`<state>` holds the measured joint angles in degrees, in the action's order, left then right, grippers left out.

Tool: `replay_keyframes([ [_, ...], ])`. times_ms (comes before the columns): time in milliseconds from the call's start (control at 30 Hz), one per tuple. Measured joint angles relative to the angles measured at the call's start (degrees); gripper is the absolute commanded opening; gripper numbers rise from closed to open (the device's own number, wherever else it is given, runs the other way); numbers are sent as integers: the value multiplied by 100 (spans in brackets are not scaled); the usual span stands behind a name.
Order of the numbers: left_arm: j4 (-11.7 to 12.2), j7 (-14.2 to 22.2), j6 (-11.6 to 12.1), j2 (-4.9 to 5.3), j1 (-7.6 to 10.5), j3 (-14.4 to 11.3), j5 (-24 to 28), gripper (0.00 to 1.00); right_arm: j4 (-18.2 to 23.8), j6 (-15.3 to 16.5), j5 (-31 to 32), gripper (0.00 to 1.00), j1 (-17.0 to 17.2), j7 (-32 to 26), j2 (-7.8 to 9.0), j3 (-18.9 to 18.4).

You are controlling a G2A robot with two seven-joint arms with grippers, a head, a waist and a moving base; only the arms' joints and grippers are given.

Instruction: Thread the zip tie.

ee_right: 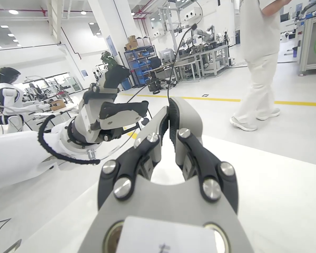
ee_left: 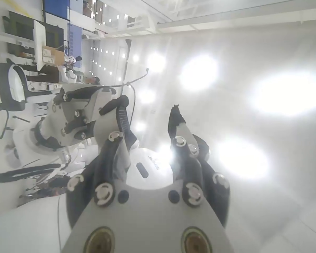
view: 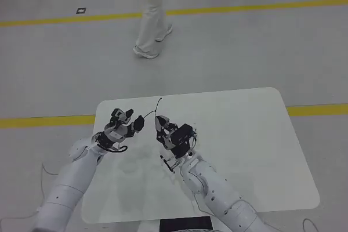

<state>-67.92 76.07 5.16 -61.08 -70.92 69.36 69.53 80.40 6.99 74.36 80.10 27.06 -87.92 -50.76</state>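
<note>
White table lies below. Jaws wide and empty, the left gripper hovers; the right gripper pinches the black zip tie, held aloft between them. Threading looks done: its tail is already through the head.

Your left tool points open at the ceiling lights; beside it, the right tool holds the zip tie.

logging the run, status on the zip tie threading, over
left gripper open. right gripper shut on zip tie, raised off table. nothing blocking between grippers.
</note>
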Motion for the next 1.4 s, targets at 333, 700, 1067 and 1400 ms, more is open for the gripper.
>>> replay_keyframes([
  [333, -63, 40, 84, -22, -50, 52, 11, 32, -19, -3, 15, 0, 10, 0, 7, 5],
  [700, -69, 20, 86, -48, -44, 60, -55, 31, -18, 69, 267, 0, -17, -21, 26, 82],
  [1067, -87, -173, 167, -66, -64, 99, -196, 28, 0, 61, 476, 0, -45, -34, 42, 135],
  [1400, -105, -163, 175, -85, -54, 64, -338, 27, 2, -78, 614, 0, -55, -118, 47, 171],
])
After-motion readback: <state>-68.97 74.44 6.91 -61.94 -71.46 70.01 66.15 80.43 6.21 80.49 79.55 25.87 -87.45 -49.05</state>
